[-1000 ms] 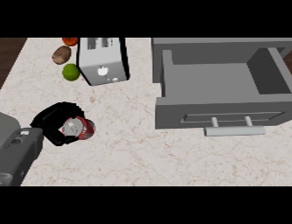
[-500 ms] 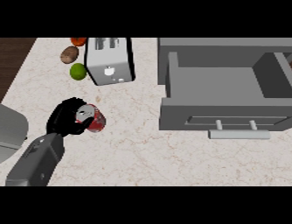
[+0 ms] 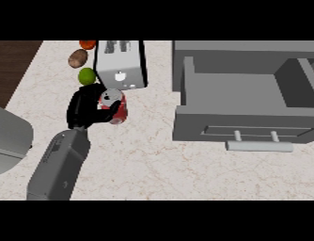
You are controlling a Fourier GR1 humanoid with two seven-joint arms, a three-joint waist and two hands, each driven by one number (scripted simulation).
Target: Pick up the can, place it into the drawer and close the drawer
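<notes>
The red can (image 3: 113, 106) with its silver top sits in my left hand (image 3: 85, 106), whose black fingers curl round it from the left. Hand and can are just in front of the toaster, left of the drawer. The grey drawer (image 3: 244, 92) stands pulled open at the right, its inside bare, with its bar handle (image 3: 259, 146) on the near face. The can is apart from the drawer, a short way left of its front corner. My right hand shows nowhere.
A silver toaster (image 3: 121, 65) stands right behind the can. A green fruit (image 3: 86, 75), a brown one (image 3: 78, 58) and an orange one (image 3: 88, 44) lie left of it. A large rounded grey shape (image 3: 0, 139) fills the left edge. Dark wood floor (image 3: 3, 66) borders the counter.
My left hand has carried the can away from me and to the right, up to the toaster's front. The forearm has swung more upright in the view.
</notes>
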